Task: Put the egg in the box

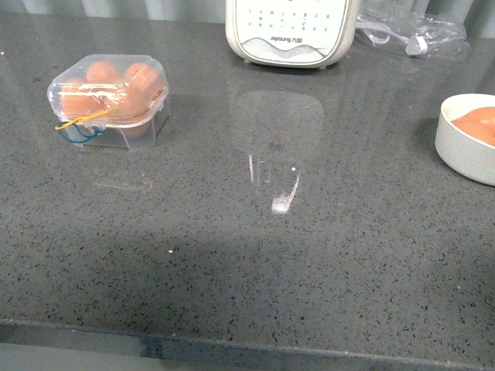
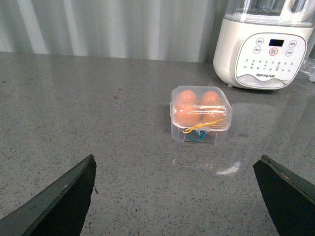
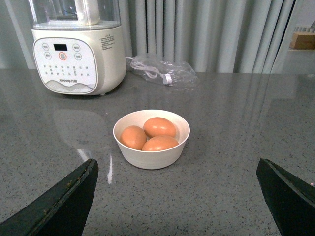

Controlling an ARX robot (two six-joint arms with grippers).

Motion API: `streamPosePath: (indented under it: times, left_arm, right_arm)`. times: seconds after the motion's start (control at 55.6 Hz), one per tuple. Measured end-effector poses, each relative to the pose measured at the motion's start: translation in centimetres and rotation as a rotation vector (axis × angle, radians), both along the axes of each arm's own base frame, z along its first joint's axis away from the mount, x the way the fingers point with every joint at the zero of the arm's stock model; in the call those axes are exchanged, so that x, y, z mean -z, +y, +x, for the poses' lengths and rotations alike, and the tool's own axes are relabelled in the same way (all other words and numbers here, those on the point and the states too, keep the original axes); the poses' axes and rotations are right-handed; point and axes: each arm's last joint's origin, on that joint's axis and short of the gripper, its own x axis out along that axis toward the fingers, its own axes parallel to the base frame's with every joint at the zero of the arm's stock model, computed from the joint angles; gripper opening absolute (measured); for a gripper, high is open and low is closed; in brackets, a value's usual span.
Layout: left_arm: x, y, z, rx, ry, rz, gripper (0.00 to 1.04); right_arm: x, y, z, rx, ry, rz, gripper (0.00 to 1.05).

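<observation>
Front view shows neither arm. The box (image 1: 108,100), lid closed over brown eggs, sits far left on the grey counter (image 1: 255,270), with wide bare stone between it and the white bowl (image 1: 464,147) cut off at the right edge. Only the right wrist view shows the bowl's three eggs, the nearest egg (image 3: 160,143) probably touching both others. The left gripper (image 2: 177,196) and right gripper (image 3: 177,196) both hang with jaws spread wide, empty, above the counter.
</observation>
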Motion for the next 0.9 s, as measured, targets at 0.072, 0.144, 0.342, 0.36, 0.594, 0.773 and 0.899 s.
streamPosePath:
  times: [0.072, 0.144, 0.342, 0.36, 0.594, 0.773, 0.899]
  left_arm:
    - [0.00, 0.00, 0.00, 0.000, 0.000, 0.000, 0.98]
    - [0.00, 0.00, 0.00, 0.000, 0.000, 0.000, 0.98]
    - [0.00, 0.00, 0.00, 0.000, 0.000, 0.000, 0.98]
    - [0.00, 0.00, 0.00, 0.000, 0.000, 0.000, 0.98]
    - [0.00, 0.00, 0.00, 0.000, 0.000, 0.000, 0.98]
    - [0.00, 0.00, 0.00, 0.000, 0.000, 0.000, 0.98]
    - [0.00, 0.00, 0.00, 0.000, 0.000, 0.000, 0.98]
  right_arm:
    - [0.00, 0.00, 0.00, 0.000, 0.000, 0.000, 0.97]
    - [0.00, 0.00, 0.00, 0.000, 0.000, 0.000, 0.97]
    - [0.00, 0.00, 0.00, 0.000, 0.000, 0.000, 0.97]
    - [0.00, 0.00, 0.00, 0.000, 0.000, 0.000, 0.97]
    - [0.00, 0.00, 0.00, 0.000, 0.000, 0.000, 0.97]
    - [0.00, 0.00, 0.00, 0.000, 0.000, 0.000, 0.97]
    - [0.00, 0.00, 0.00, 0.000, 0.000, 0.000, 0.97]
